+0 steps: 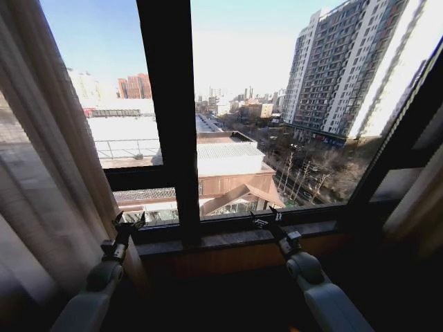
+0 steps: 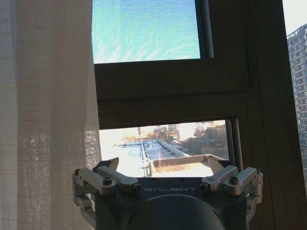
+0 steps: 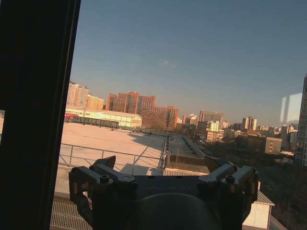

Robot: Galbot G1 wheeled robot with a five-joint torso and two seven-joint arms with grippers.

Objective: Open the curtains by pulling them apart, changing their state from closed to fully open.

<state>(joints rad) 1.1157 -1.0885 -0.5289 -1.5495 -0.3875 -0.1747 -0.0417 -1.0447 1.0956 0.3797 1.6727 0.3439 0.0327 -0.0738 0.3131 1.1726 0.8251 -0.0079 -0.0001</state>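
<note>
The sheer cream curtains are gathered at the sides of the window. One pleated panel (image 1: 48, 173) hangs at the left, another (image 1: 417, 200) at the far right edge. My left gripper (image 1: 129, 222) is open just beside the left panel's inner edge, holding nothing. In the left wrist view that gripper (image 2: 163, 165) faces the window frame with the sheer panel (image 2: 43, 120) hanging beside it, apart from the fingers. My right gripper (image 1: 266, 218) is open in front of the bare glass near the sill, and the right wrist view shows it (image 3: 160, 163) empty against the city outside.
A dark vertical window mullion (image 1: 169, 117) stands between the two arms. A stone sill (image 1: 235, 239) runs under the glass, with a wooden wall panel (image 1: 228, 259) below it. Another dark frame post (image 1: 405, 131) slants at the right.
</note>
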